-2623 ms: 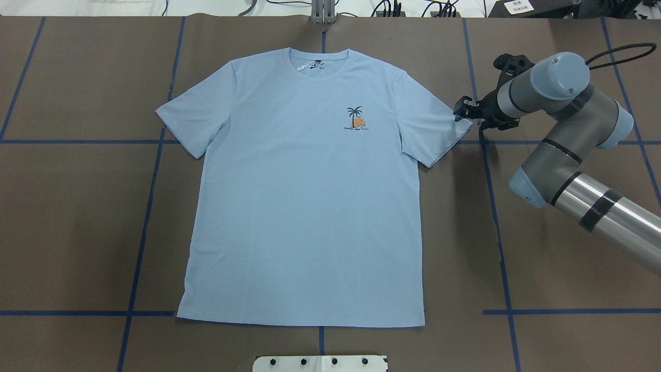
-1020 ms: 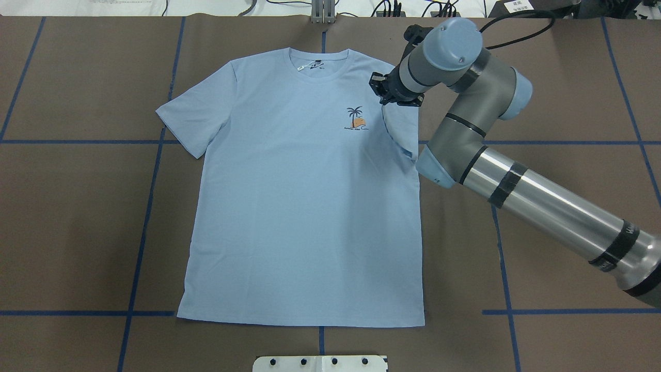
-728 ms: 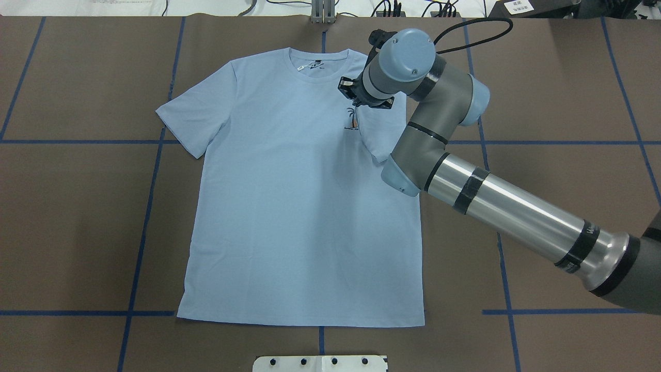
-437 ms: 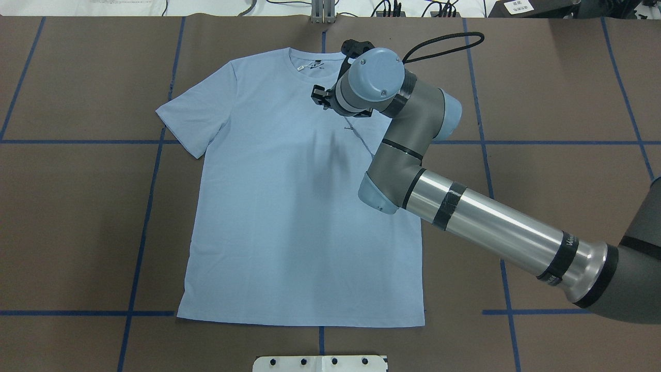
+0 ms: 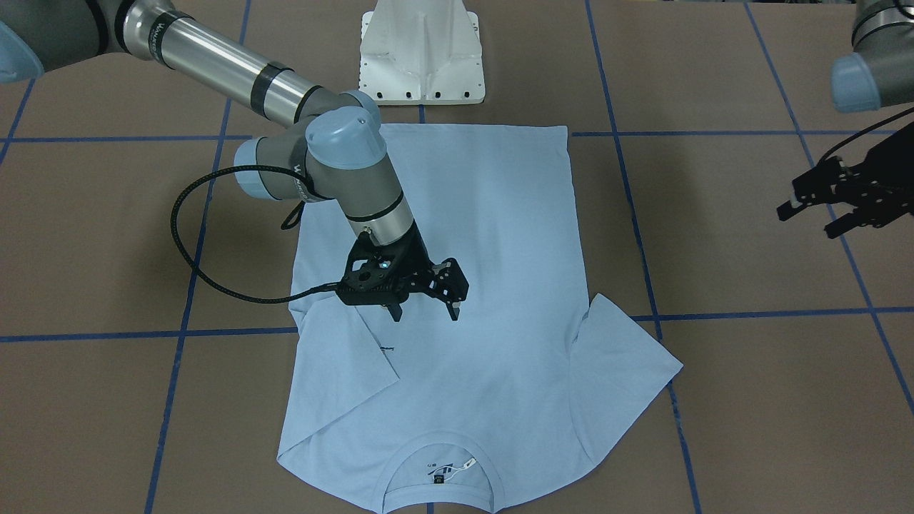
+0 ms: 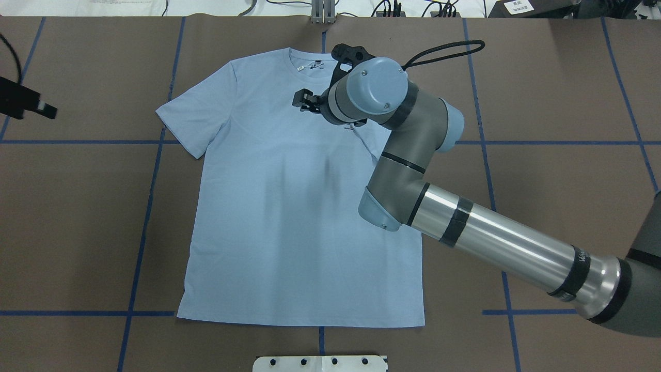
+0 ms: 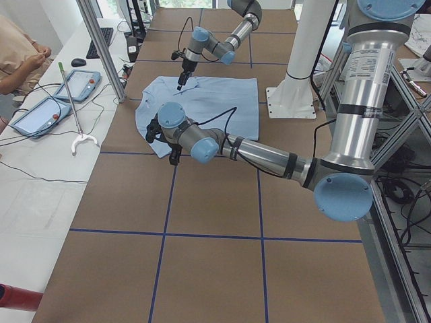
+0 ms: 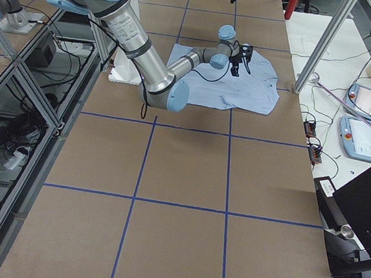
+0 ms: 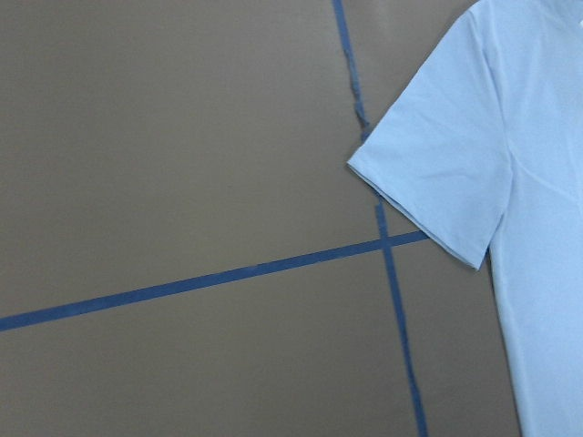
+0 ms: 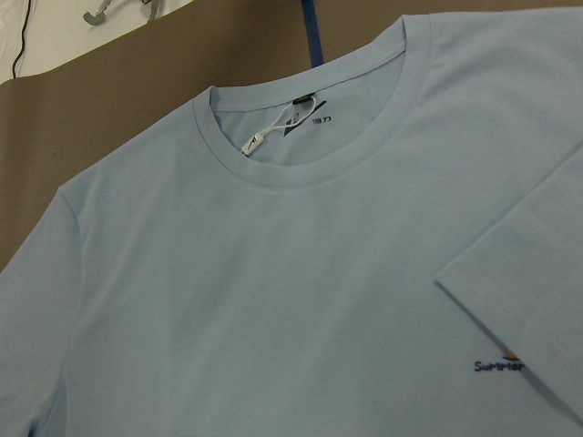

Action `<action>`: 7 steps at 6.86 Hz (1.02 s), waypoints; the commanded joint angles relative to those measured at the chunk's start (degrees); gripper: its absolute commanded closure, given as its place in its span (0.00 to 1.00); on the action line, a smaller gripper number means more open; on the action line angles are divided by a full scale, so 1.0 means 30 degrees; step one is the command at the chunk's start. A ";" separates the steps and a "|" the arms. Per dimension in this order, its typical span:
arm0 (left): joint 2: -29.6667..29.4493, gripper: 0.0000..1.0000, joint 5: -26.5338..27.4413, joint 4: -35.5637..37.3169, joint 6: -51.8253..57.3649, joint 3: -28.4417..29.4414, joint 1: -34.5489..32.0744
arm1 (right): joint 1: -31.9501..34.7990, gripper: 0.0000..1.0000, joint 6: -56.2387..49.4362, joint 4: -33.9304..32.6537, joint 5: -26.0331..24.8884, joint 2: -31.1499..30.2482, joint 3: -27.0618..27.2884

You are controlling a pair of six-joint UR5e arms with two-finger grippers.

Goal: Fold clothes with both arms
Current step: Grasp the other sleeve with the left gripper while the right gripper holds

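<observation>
The right pincer (image 5: 423, 311) hangs over the chest of the light blue T-shirt (image 5: 493, 235), its two fingers spread wide with nothing between them. The tips do not touch the cloth. Just beside it, on the robot's right, the right sleeve (image 5: 346, 357) lies folded inward across the chest. Its straight cuff edge cuts over the chest print (image 10: 499, 366), so we can read only part of the lettering. The right arm (image 6: 490, 243) reaches in over the shirt's right side, and a black cable (image 5: 186, 243) loops out from its wrist above bare bench (image 5: 750, 400).

The rest of the shirt lies flat and face up in the middle of the bench. The ribbed collar (image 5: 439, 446) and black neck label (image 5: 439, 478) point away from the robot, near the far edge. The hem (image 5: 493, 127) runs straight, close to the white pedestal (image 5: 421, 57). The left sleeve (image 5: 628, 364) is spread out flat, its cuff reaching a crossing of the blue tape lines (image 5: 750, 313).

We see open brown surface on both sides of the shirt. The left pincer (image 5: 808, 220) hovers above it, well apart from the left sleeve, with its fingers parted and holding nothing.
</observation>
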 commanded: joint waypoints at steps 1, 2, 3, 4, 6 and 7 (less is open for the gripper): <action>-0.3376 0.01 0.2178 -0.1816 -0.2386 0.3635 0.2469 | 0.0144 0.00 -0.0013 -0.0038 0.1061 -0.2731 0.3367; -0.4842 0.05 0.3086 -0.3270 -0.3635 0.6121 0.2853 | 0.0175 0.00 -0.0013 -0.0008 0.0978 -0.3903 0.4397; -0.6104 0.10 0.4748 -0.6794 -0.4924 0.9482 0.4220 | 0.0175 0.00 -0.0013 -0.0008 0.0977 -0.4755 0.5422; -0.7074 0.16 0.6969 -0.8947 -0.5894 1.1836 0.4523 | 0.0204 0.00 -0.0013 -0.0037 0.0948 -0.4996 0.5809; -0.7113 0.26 0.7372 -0.9057 -0.5904 1.2415 0.4936 | 0.0117 0.00 -0.0013 -0.0008 0.0831 -0.5204 0.5814; -0.7113 0.28 0.7866 -0.9027 -0.5904 1.2503 0.4966 | 0.0087 0.00 -0.0013 -0.0008 0.0772 -0.5204 0.5784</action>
